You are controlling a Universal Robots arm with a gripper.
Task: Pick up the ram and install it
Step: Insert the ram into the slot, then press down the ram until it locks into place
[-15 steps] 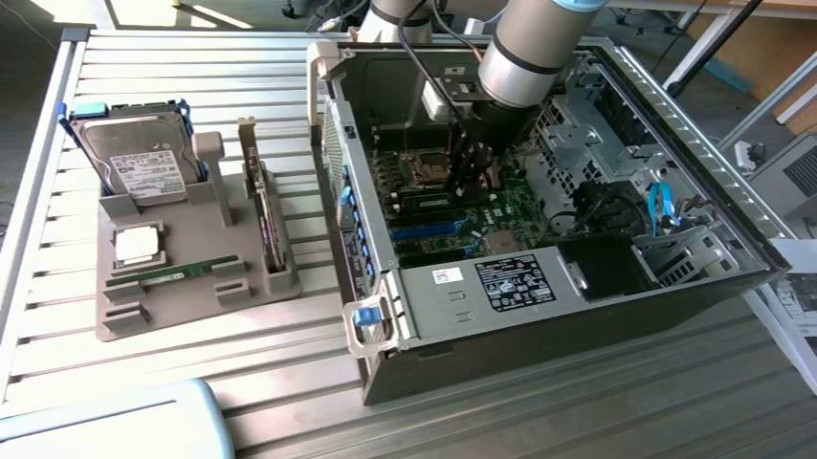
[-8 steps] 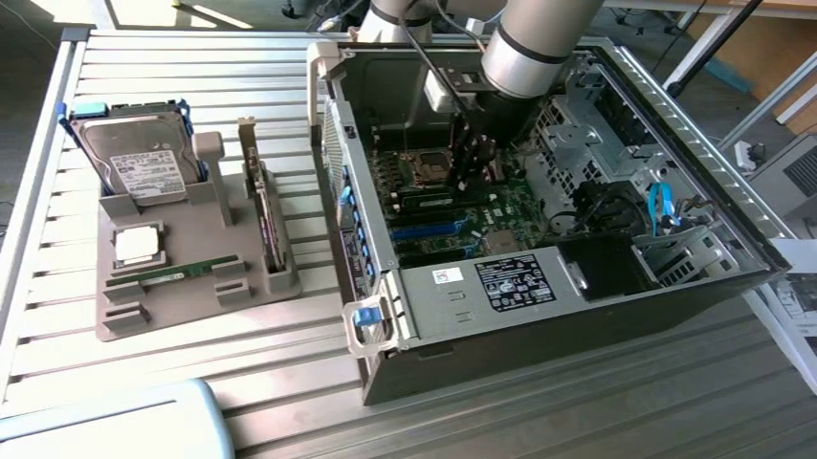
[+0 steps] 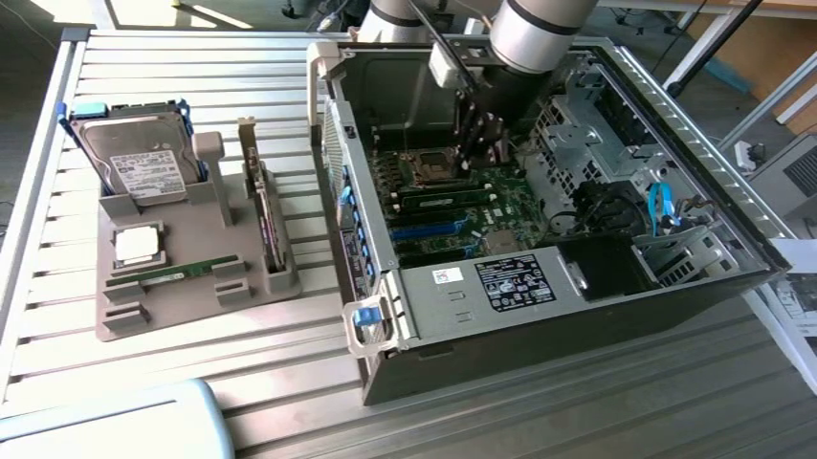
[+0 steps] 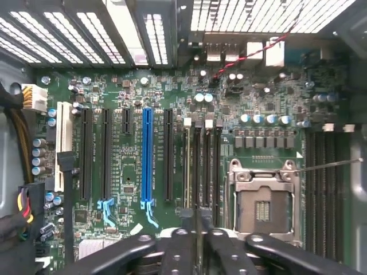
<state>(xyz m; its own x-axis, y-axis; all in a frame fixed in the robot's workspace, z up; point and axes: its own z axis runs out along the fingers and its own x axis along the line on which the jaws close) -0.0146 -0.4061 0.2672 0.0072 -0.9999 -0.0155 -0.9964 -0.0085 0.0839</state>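
Note:
A thin green ram (image 3: pixel 172 274) stands on its long edge in the grey holder tray (image 3: pixel 191 229) on the exterior view's left. Another green ram stick (image 3: pixel 441 203) stands seated in a memory slot (image 4: pixel 187 166) on the motherboard (image 4: pixel 132 189), between the blue slot (image 4: pixel 147 154) and the processor socket (image 4: pixel 261 200). My gripper (image 3: pixel 483 148) reaches down into the open computer case (image 3: pixel 537 287). In the wrist view the gripper (image 4: pixel 198 232) hangs just over the memory slots with its black fingers (image 4: pixel 182 246) slightly apart, and I see nothing held between them.
The tray also carries a hard drive (image 3: pixel 138 158), a square silver processor (image 3: pixel 138 244) and an upright expansion card (image 3: pixel 262 215). Inside the case there are drive cages (image 3: pixel 587 143), blue cables (image 3: pixel 660 206) and a yellow cable bundle (image 4: pixel 23 154). A slatted metal table (image 3: pixel 191 67) lies underneath.

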